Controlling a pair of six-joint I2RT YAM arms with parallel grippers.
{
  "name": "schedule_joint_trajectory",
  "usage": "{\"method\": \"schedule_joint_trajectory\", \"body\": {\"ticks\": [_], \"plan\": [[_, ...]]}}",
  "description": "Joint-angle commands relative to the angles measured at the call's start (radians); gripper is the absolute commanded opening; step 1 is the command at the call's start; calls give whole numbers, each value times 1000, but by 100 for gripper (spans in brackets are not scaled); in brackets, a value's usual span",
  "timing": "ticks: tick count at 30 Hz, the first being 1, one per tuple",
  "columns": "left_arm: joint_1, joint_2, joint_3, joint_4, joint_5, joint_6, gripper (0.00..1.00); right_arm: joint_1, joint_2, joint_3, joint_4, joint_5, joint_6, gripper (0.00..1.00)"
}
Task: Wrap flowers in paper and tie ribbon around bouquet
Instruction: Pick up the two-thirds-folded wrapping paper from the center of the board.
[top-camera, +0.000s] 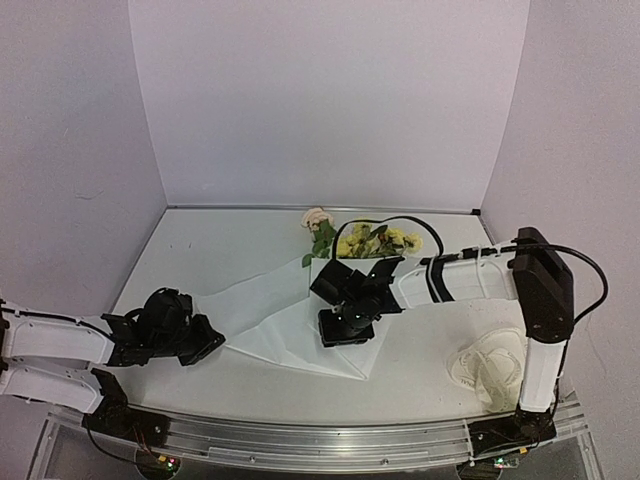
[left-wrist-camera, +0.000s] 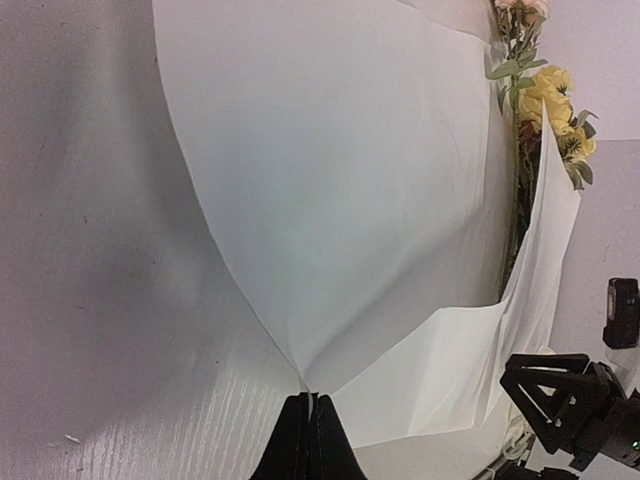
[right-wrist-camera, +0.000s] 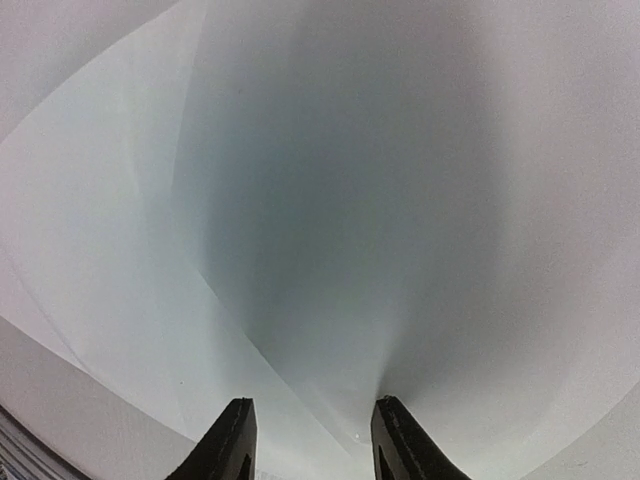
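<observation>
The white paper (top-camera: 270, 325) lies spread on the table, one flap folded over the stems. The flowers (top-camera: 375, 240), yellow blossoms and a pale rose (top-camera: 317, 218), stick out at its far edge as a loose bouquet. In the left wrist view they lie along the paper (left-wrist-camera: 350, 200) as flowers (left-wrist-camera: 545, 100). My left gripper (top-camera: 212, 338) is shut on the paper's near left corner, its gripper (left-wrist-camera: 311, 396) pinching the tip. My right gripper (top-camera: 340, 330) hovers open over the paper's middle. Its gripper (right-wrist-camera: 312, 405) has one fingertip (right-wrist-camera: 392, 415) touching the sheet (right-wrist-camera: 330, 200). The ribbon (top-camera: 488, 365) lies looped at the right.
Pale walls close the table at the back and both sides. A black cable (top-camera: 420, 228) arcs over the flowers. The right arm's upright link (top-camera: 540, 330) stands beside the ribbon. A metal rail (top-camera: 330, 445) runs along the near edge.
</observation>
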Motion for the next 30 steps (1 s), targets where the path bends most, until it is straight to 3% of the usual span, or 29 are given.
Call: {"method": "schedule_joint_trajectory", "body": {"ticks": [1, 16, 23, 30], "plan": [[-3, -23, 26, -27, -29, 32, 0, 6, 57, 84, -37, 70, -56, 42], [-35, -52, 119, 64, 91, 191, 0, 95, 225, 233, -130, 177, -75, 42], [-69, -90, 119, 177, 162, 266, 0, 103, 206, 227, -160, 236, -47, 43], [-69, -114, 108, -13, 2, 171, 0, 104, 93, 202, -160, 208, -44, 53]]}}
